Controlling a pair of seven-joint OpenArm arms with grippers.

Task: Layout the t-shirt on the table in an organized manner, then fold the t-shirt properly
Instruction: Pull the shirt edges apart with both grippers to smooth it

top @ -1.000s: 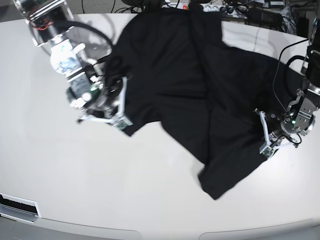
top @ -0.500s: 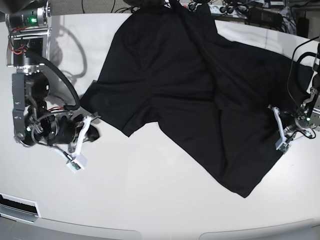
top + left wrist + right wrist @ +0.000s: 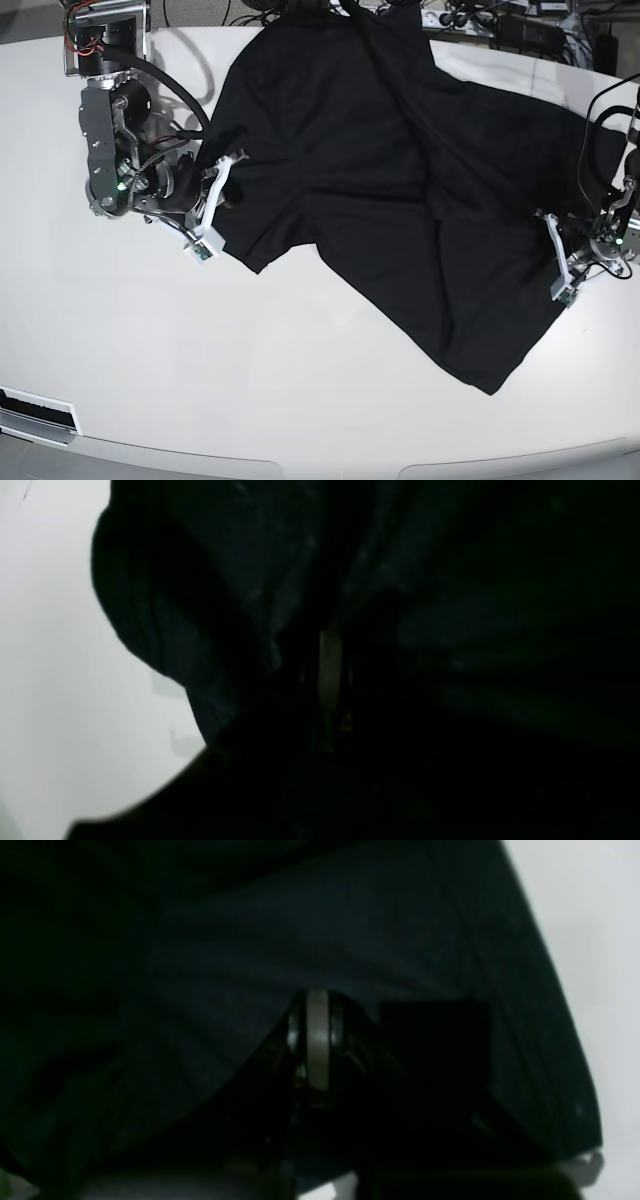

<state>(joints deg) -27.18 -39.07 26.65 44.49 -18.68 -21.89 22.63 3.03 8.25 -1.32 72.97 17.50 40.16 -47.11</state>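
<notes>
The black t-shirt (image 3: 380, 170) lies spread and creased across the back and middle of the white table (image 3: 300, 390), one corner pointing to the front right. My right gripper (image 3: 222, 190) is at the shirt's left edge, shut above the fabric. The right wrist view shows its closed fingertips (image 3: 317, 1005) over the t-shirt (image 3: 300, 930). My left gripper (image 3: 552, 250) is at the shirt's right edge. In the left wrist view it (image 3: 330, 645) is shut with the dark t-shirt (image 3: 250, 580) bunched around it.
Cables and power strips (image 3: 480, 20) lie along the table's back edge. A dark slot (image 3: 35, 408) sits at the front left corner. Bare white table (image 3: 40, 655) shows right of the left gripper, and table (image 3: 600, 940) left of the right gripper.
The right arm swung out toward the front left, then came back to the shirt's left edge. The shirt has spread flatter, its front corner shifting right. The left gripper moved slightly right.
</notes>
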